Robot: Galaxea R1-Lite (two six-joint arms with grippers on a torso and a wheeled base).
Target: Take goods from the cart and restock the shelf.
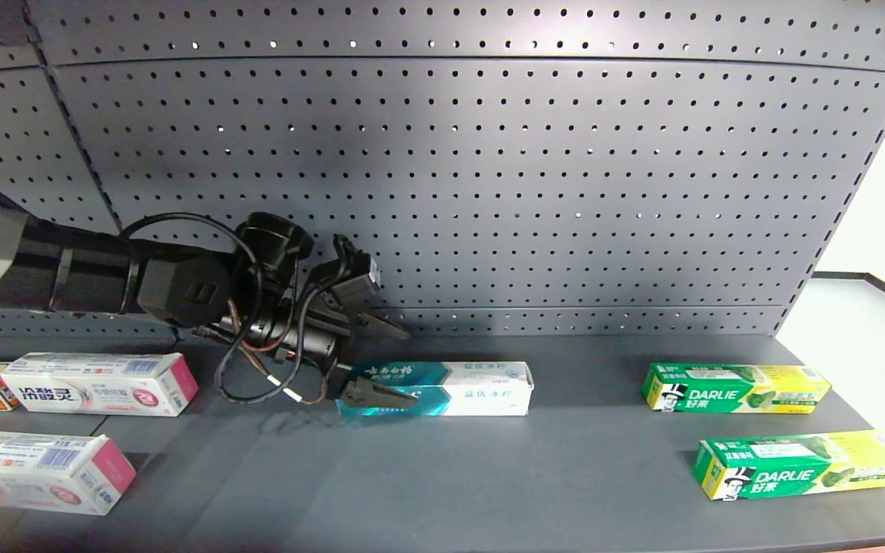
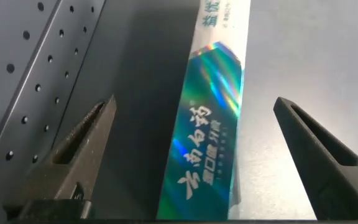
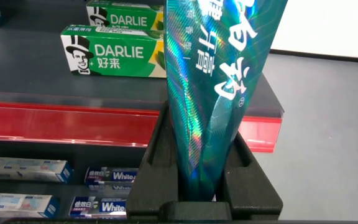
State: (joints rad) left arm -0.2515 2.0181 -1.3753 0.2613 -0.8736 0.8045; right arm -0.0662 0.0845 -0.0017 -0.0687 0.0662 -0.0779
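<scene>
Our left jaws stand spread astride the teal toothpaste box (image 1: 473,388) on the shelf (image 1: 488,476), with the pegboard (image 1: 488,192) close behind. Our right jaws pinch a second teal box (image 3: 222,74). Green boxes (image 1: 734,386) lie rightward, pink boxes (image 1: 101,383) leftward.

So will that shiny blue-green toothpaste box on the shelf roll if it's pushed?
Probably not: the toothpaste box lies flat on a long side on the shelf, so it would likely slide. Its glossy foil may feel slippery. It looks like thin cardboard, so a hard squeeze could dent it.
</scene>
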